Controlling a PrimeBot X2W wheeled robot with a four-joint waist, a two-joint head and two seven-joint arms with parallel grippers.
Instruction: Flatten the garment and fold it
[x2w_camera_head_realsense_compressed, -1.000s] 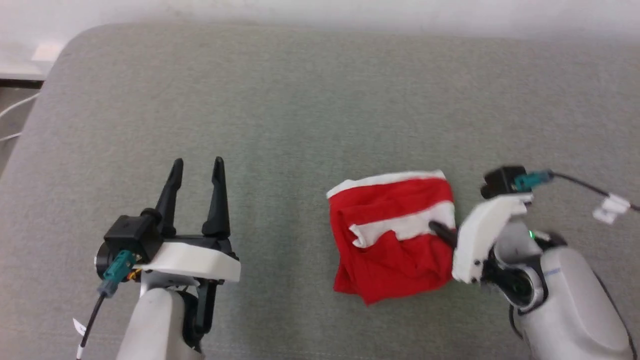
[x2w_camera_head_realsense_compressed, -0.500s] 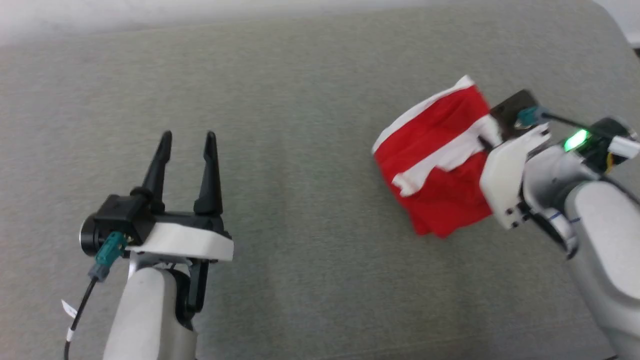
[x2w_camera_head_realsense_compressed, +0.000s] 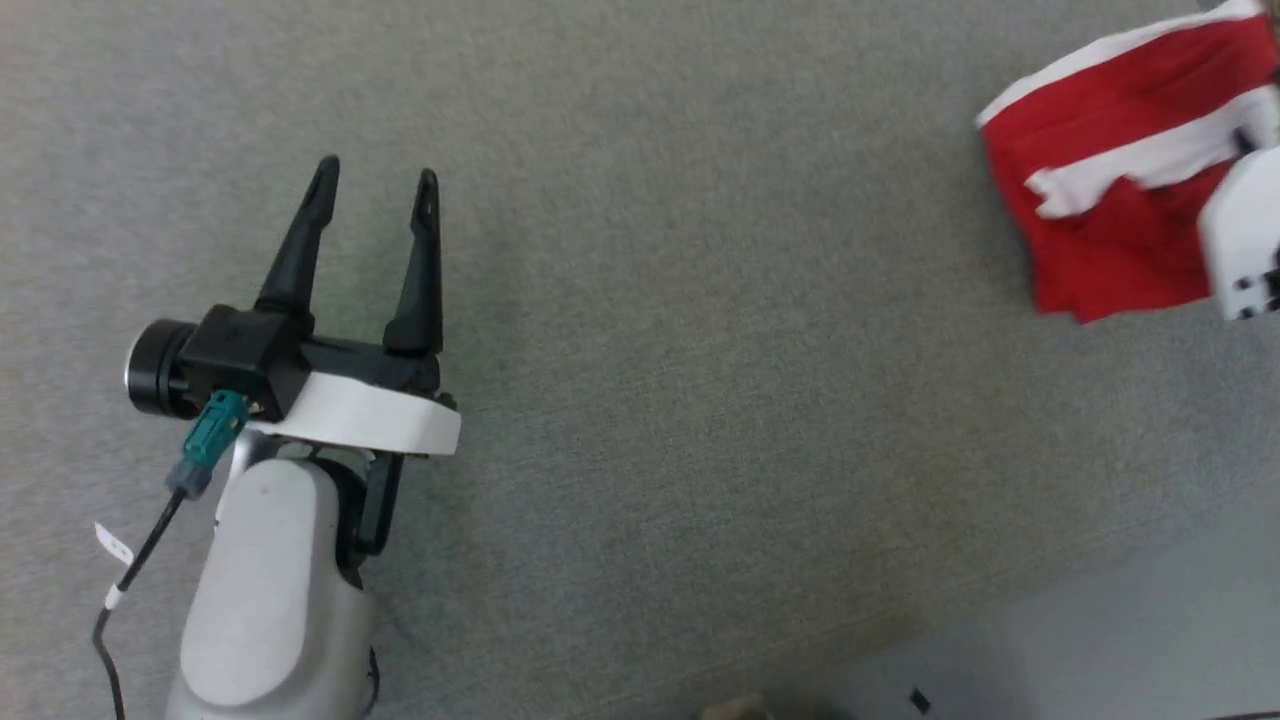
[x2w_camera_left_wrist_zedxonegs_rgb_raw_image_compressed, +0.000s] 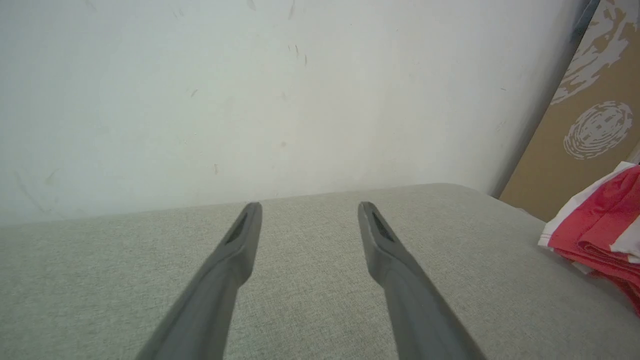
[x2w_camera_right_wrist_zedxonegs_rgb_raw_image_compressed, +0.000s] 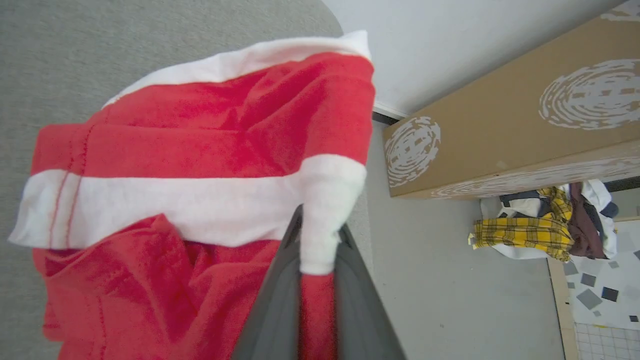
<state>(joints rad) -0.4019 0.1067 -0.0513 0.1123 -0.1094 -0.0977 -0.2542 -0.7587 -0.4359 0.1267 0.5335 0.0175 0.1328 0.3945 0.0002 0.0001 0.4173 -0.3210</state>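
Well, at my far left the left pincer (x2w_camera_head_realsense_compressed: 378, 170) hovers above the bare cushion (x2w_camera_head_realsense_compressed: 700, 330), fingers spread as wide as they go and nothing between them (idle, in short).

Moving right, a long empty stretch of grey lies between it and the garment (x2w_camera_head_realsense_compressed: 1110, 130). That gap is what has changed. A second ago the garment lay near the middle, not far from my left pincer. My head has since swung, which shifts the whole picture, but the garment has also gone rightward, and the two are now well apart.

The garment sits at the cushion's right end, close to its rounded edge, already folded into a rough square. Red folds lie over each other and the white band (x2w_camera_right_wrist_zedxonegs_rgb_raw_image_compressed: 165, 205) runs across the packet. Whether it drags on the fabric or hangs partly lifted I cannot tell.

Furthest right, my right pincer (x2w_camera_right_wrist_zedxonegs_rgb_raw_image_compressed: 320, 240) is nearly closed, pinching the end of that white band with a strip of red under it. Beyond it are the floor (x2w_camera_right_wrist_zedxonegs_rgb_raw_image_compressed: 450, 300) and a brown box (x2w_camera_right_wrist_zedxonegs_rgb_raw_image_compressed: 500, 115).

I judge that flattening and folding are done; this looks like a haul to a new spot. The edge is near, so the packet could slide off. My left pincer will have a long way to come before it can take a second corner.
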